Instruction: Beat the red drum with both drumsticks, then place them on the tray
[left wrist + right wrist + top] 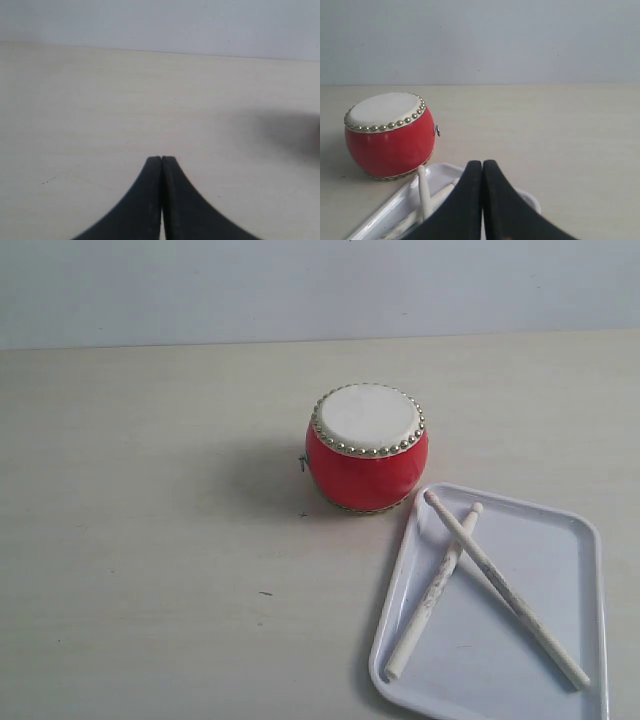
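The red drum (367,448) stands upright on the pale table, cream skin up; the right wrist view shows the red drum (390,135) too. Just beside it lies the white tray (560,640), holding both drumsticks crossed: one drumstick (505,588) lies over the other drumstick (433,592). In the right wrist view the tray (395,205) and a drumstick (424,195) lie just past my right gripper (482,162), whose black jaws are pressed together with nothing between them. My left gripper (161,158) is shut too, empty, over bare table. Neither gripper appears in the exterior view.
The table (150,540) is pale wood grain with a grey wall behind. The tray reaches the lower right edge of the exterior view. A dark shadow (295,132) falls on the table in the left wrist view.
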Robot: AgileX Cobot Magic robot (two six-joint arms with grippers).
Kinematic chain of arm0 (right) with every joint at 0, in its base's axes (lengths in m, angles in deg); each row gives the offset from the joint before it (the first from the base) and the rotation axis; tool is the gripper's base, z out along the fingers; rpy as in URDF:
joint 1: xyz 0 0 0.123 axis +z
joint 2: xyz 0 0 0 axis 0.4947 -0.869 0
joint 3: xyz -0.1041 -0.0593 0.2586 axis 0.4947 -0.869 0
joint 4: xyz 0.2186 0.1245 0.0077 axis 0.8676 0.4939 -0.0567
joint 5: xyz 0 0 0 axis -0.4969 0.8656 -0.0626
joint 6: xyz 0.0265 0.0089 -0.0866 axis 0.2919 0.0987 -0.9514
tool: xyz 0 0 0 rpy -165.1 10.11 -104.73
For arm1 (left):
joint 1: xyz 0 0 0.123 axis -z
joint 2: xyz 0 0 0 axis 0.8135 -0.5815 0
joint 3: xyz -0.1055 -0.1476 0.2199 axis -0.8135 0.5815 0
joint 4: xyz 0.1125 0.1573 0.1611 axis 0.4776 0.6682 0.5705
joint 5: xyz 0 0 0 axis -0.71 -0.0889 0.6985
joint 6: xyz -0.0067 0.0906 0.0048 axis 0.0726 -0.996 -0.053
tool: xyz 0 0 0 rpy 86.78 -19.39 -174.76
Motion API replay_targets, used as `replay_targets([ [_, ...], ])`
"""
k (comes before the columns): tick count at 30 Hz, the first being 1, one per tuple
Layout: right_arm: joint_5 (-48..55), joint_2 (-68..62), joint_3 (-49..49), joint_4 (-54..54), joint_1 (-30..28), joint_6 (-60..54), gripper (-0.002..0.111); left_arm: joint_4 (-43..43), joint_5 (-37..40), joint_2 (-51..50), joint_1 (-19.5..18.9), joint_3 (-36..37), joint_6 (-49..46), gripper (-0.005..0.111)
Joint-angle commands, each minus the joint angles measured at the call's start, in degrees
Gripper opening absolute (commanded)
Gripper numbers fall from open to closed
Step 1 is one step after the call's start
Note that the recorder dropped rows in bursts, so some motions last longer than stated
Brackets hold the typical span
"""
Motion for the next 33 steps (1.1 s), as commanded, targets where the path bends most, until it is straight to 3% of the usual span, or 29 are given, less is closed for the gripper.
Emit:
replay_targets([
  [1,-0.14,0.36,-0.32,-0.11,-0.2,-0.69,0.0,-0.04,-0.49,0.36,-0.11,0.03,0.0,0.0],
  [33,-0.25,0.36,-0.32,0.52,-2.22,-0.29,0.0,-0.04,-0.49,0.36,-0.11,0.03,0.0,0.0],
])
